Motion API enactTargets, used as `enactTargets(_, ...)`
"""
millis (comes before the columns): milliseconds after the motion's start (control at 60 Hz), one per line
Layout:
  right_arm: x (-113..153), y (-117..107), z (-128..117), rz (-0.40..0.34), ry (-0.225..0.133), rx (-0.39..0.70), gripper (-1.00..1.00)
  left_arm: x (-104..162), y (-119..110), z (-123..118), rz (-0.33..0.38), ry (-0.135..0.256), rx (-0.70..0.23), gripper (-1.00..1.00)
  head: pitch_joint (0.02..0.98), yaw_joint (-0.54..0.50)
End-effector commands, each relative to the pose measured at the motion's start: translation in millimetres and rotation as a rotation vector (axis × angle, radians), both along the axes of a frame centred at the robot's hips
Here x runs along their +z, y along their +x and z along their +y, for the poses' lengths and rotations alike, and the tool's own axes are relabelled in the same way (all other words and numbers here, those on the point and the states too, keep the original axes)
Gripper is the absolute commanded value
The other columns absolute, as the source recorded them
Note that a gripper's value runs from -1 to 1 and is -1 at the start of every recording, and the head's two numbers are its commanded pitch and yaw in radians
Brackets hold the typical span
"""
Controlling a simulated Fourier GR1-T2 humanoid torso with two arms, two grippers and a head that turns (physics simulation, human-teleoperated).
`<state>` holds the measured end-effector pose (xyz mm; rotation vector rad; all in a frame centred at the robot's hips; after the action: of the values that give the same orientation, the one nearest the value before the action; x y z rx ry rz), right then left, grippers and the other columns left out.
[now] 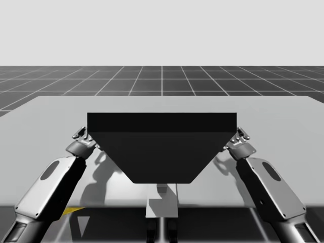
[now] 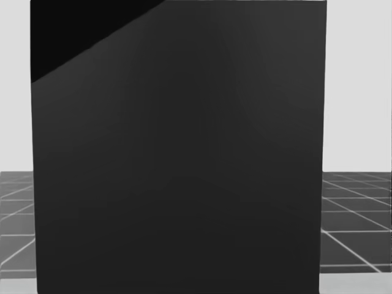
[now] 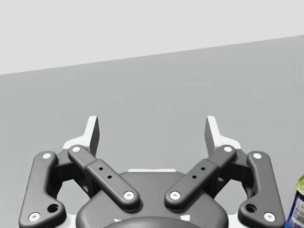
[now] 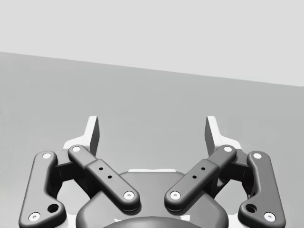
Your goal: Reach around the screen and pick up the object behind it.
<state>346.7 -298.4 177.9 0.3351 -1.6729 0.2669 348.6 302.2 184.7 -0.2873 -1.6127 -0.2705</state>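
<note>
Surface: flat, matte grey table [image 1: 50, 109] with straight edges, set on a dark floor [image 1: 162, 78] ruled with a pale grid under a plain light backdrop.
Screen: smooth black rectangular panel [image 1: 162, 147], upright across the table's middle; in the head view its face is even dark grey with a blacker wedge at one upper corner.
Left gripper: [image 3: 152, 130] fingers spread wide with nothing between them, bare table ahead; in the high view it sits near the screen's left edge.
Right gripper: [image 4: 152, 130] spread wide as well and holding nothing, open table ahead; it sits near the screen's right edge.
Object: a sliver of a blue can [image 3: 299, 204] with a yellow-green upper part, just beside the left gripper's outer linkage.
Room: grey table lies open outward of both screen edges and beyond it.
</note>
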Motion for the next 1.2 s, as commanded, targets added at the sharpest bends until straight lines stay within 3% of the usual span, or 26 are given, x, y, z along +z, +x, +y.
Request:
enactTargets(17, 7.6, -13.3, 5.4, -0.023, 0.006, 0.157, -1.0, 0.2, -24.2, -4.8, 0.018, 0.018, -0.17, -1.0, 0.065, -0.04)
enactTargets(150, 12.7, -22.7, 2.3, -0.032, 0.016, 0.277, -1.0, 1.8, -44.6, -3.2, 0.022, 0.038, -0.269, -1.0, 0.071, -0.04)
enactTargets(383, 16.6, -39.9, -2.9, -0.061, -0.045, 0.473, -1.0, -0.6, -72.7, -4.6, 0.061, 0.1, -0.451, -1.0, 0.079, -0.04)
enactTargets(467, 14.9, -42.8, -2.4, -0.062, -0.058, 0.519, -1.0, -3.5, -74.7, -9.4, 0.075, 0.149, -0.484, -1.0, 0.081, -0.04)
enactTargets(683, 12.3, -46.3, -0.1, -0.069, -0.084, 0.565, -1.0, -8.8, -53.5, -21.0, 0.138, 0.189, -0.542, -1.0, 0.085, -0.04)
enactTargets(867, 11.3, -46.7, 0.1, -0.074, -0.094, 0.577, -1.0, -16.0, -33.1, -32.2, 0.188, 0.179, -0.609, -1.0, 0.089, -0.04)
enactTargets(1083, 9.9, -48.1, 2.3, -0.076, -0.109, 0.586, -1.0, -34.2, -6.0, -54.1, 0.246, 0.223, -0.624, -1.0, 0.099, -0.04)
enactTargets(1133, 9.8, -47.9, 2.7, -0.076, -0.11, 0.587, -1.0, -36.8, -0.4, -57.7, 0.261, 0.208, -0.632, -1.0, 0.104, -0.04)
enactTargets(1200, 9.9, -47.8, 4.8, -0.077, -0.114, 0.59, -1.0, -39.8, 4.0, -65.3, 0.271, 0.218, -0.642, -1.0, 0.111, -0.04)
